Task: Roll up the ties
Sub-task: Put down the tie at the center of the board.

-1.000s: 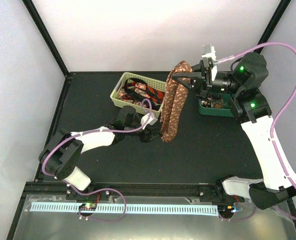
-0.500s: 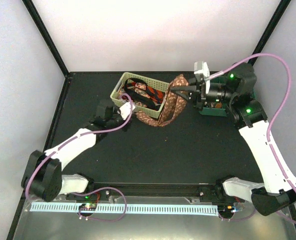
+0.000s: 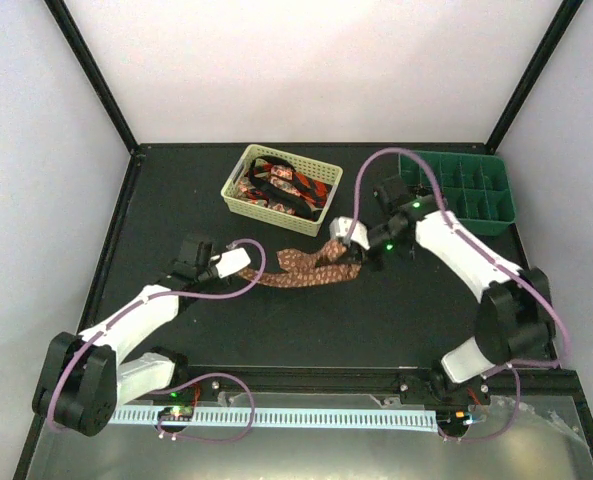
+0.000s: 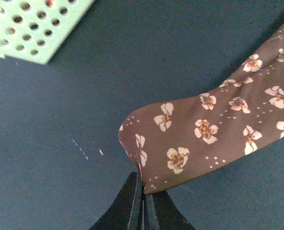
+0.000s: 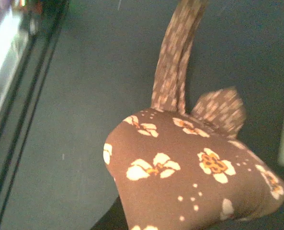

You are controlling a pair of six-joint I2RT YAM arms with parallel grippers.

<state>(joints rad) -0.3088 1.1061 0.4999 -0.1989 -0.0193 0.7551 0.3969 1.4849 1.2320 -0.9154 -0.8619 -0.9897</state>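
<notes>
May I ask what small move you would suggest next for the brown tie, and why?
Probably draw the left gripper slightly away from the right gripper to straighten the brown tie: both are shut on it, the left near one end and the right at a fold near its middle, and it lies slack on the table.

— Where does the tie (image 3: pixel 306 268) lie?
— Across the surface (image 3: pixel 376 320), with the left pincer (image 3: pixel 253 271) at its left end and the right pincer (image 3: pixel 359 258) at a fold near its middle.
— And behind it?
— The basket (image 3: pixel 238 195), with other ties (image 3: pixel 281 185) in it. The tray (image 3: pixel 506 215) sits far right.
</notes>
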